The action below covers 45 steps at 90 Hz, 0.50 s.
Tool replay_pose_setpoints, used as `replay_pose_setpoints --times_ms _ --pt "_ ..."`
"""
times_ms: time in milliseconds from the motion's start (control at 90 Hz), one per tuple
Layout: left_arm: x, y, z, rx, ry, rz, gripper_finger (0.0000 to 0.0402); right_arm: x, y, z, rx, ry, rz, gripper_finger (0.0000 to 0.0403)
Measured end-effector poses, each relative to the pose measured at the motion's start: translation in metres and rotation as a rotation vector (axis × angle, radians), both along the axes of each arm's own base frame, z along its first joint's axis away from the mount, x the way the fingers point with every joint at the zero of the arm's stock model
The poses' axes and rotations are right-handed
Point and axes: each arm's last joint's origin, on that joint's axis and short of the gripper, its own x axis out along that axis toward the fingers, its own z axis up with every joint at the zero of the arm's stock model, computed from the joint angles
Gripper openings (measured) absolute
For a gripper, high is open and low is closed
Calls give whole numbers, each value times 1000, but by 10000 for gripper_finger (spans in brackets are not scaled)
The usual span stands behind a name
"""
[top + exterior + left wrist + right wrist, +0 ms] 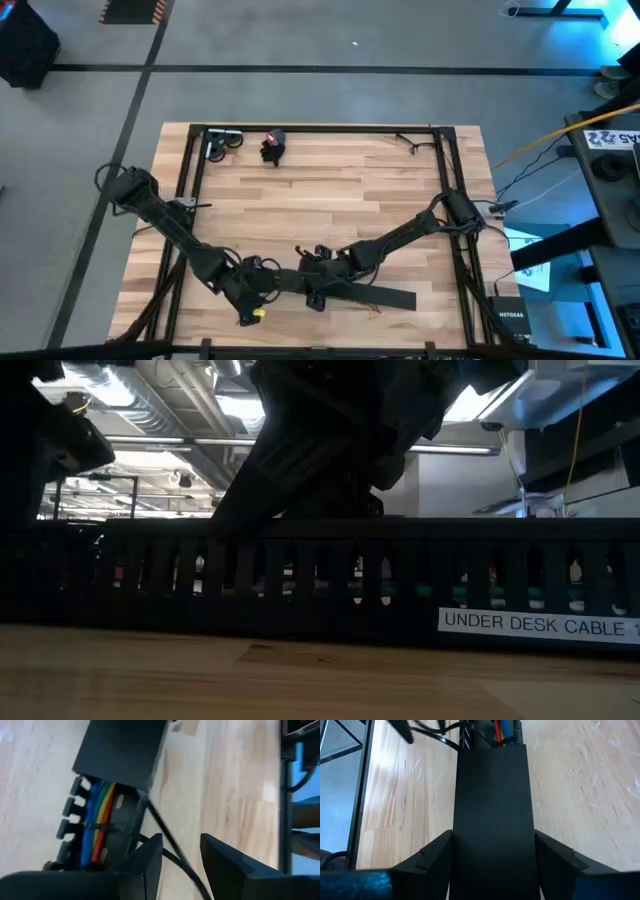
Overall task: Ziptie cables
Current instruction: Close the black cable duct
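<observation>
The right gripper (493, 865) has its 2 fingers spread, 1 on either flank of the long black cable tray (492, 805); whether they actually press its sides I cannot tell. My guess is the straddle is there to pin the tray flat so it cannot slide while the other arm works. The right arm reaches in low and diagonally across the table (330, 190) to the tray's middle.

The left gripper (182, 865) sits at the tray's open end with its fingers apart and a thin black strand (167, 832), likely a zip-tie tail, running through the gap; I would not call that a grip.

The cables (98, 815), blue, green, yellow, orange and red, lie side by side inside the tray's slotted end, and a thin dark band crosses them there.

The left arm is bent down from the tray's left.
</observation>
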Motion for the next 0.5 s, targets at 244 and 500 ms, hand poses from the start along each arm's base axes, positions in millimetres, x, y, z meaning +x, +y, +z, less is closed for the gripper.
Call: replay_pose_setpoints --times_ms 244,500 --pt "-1 2 -1 23 13 4 127 0 0 0 0 0 0 223" --pt "0 0 -5 22 0 -1 126 0 0 0 0 0 0 223"
